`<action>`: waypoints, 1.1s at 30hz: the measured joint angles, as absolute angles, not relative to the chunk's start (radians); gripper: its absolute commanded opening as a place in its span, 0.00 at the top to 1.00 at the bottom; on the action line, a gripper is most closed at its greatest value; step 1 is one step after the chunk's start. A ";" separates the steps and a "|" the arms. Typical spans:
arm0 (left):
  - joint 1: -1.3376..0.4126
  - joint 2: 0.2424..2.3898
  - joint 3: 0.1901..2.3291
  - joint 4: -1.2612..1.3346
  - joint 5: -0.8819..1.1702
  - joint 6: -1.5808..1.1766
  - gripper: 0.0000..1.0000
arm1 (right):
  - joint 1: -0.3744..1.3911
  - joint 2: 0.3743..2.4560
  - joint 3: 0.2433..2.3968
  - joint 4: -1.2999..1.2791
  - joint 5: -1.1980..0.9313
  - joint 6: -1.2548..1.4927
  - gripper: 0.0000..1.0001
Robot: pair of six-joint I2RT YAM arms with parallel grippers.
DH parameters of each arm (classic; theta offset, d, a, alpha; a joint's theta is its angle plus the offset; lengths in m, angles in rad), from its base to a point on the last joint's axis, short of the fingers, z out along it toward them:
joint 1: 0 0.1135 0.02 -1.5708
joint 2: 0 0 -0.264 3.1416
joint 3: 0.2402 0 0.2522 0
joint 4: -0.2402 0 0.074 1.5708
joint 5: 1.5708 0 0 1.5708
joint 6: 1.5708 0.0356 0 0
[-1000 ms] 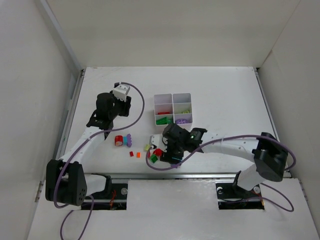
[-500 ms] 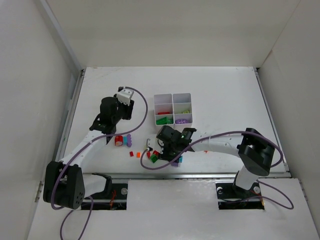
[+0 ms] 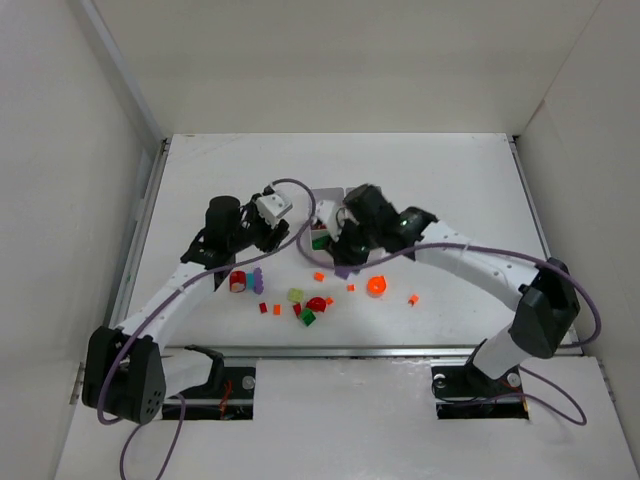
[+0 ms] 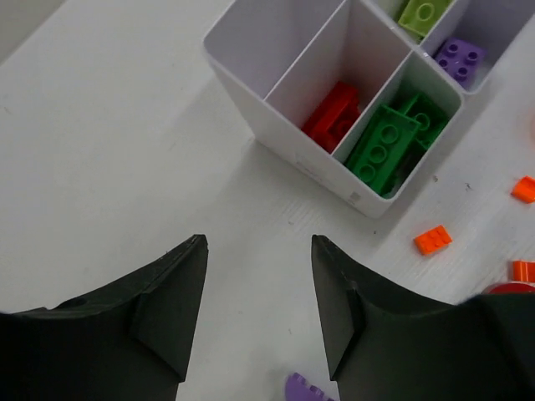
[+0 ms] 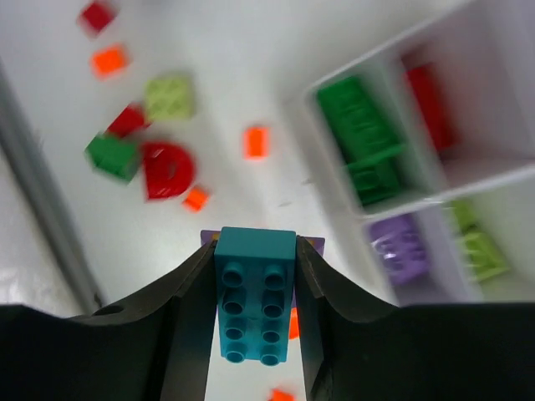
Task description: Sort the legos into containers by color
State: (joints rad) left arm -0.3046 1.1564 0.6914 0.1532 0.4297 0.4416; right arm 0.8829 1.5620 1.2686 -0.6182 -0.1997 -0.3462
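right tool (image 5: 254,251) clamped on a cyan two-by-four plastic brick (image 5: 253,309), held above the white bench (image 5: 217,50) just beside the white six-compartment plastic tray (image 4: 276,125). the brick's long axis runs in line with the fingers, studs facing the wrist camera. this looks like the carry step. next it needs a compartment of its own: those in view hold red, green, purple and yellow-green, and one looks empty. left tool (image 4: 259,284) stands apart, holding nothing, near the tray.
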 measured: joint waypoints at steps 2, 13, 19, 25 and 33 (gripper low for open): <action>-0.317 1.150 0.707 0.149 0.466 0.479 0.46 | 0.780 1.560 1.328 -0.594 -0.260 -0.327 1.00; -0.433 1.250 0.871 0.216 0.605 0.767 0.31 | 0.611 1.696 1.557 -0.370 -0.510 -0.157 1.00; -0.459 1.311 0.910 0.221 0.625 0.809 0.35 | 0.570 1.708 1.556 -0.305 -0.559 -0.084 1.00; -0.481 1.327 0.919 0.231 0.635 0.800 0.48 | 0.580 1.708 1.554 -0.252 -0.588 -0.029 1.00; -0.477 1.328 0.920 0.258 0.596 0.725 1.00 | 0.582 1.708 1.546 -0.221 -0.575 0.002 1.00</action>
State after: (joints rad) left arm -0.4767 1.3285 0.9195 0.2577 0.5964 0.7254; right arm 0.5823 1.7077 1.5463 -0.2214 -0.5755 0.0021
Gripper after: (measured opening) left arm 0.356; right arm 0.430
